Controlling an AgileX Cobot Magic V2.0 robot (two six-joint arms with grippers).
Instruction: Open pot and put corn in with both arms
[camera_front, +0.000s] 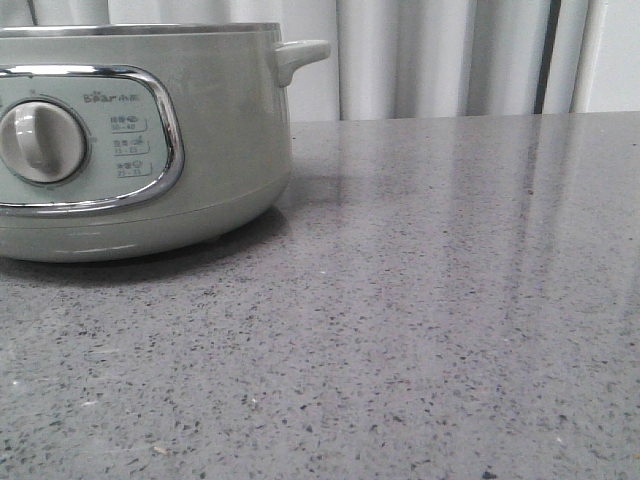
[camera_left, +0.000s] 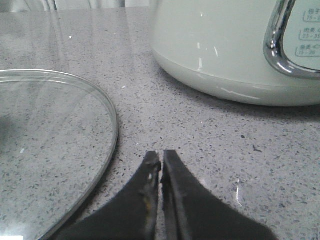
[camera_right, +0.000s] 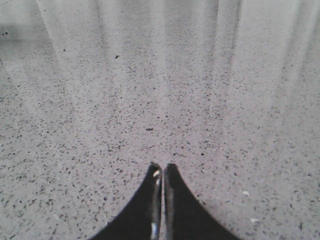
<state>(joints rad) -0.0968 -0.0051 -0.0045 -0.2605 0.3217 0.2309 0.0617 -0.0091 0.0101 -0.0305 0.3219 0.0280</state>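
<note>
Pot (camera_left: 220, 45) stands near the left hand (camera_left: 162, 156), both hands pressed together, right hand (camera_right: 161, 169) over bare countertop (camera_right: 200, 100).

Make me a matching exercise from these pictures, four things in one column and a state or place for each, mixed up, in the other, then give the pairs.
Things:
1. Round pale sage-green electric pot
2. Round clear glass lid
3. Black left tool
4. Black right tool

States or places:
A. Shut, over bare speckled grey countertop
B. Lying flat on the countertop, off the pot
C. Standing at the left of the front view
D. Shut, between lid and pot

Pairs: 1-C, 2-B, 3-D, 4-A
</note>
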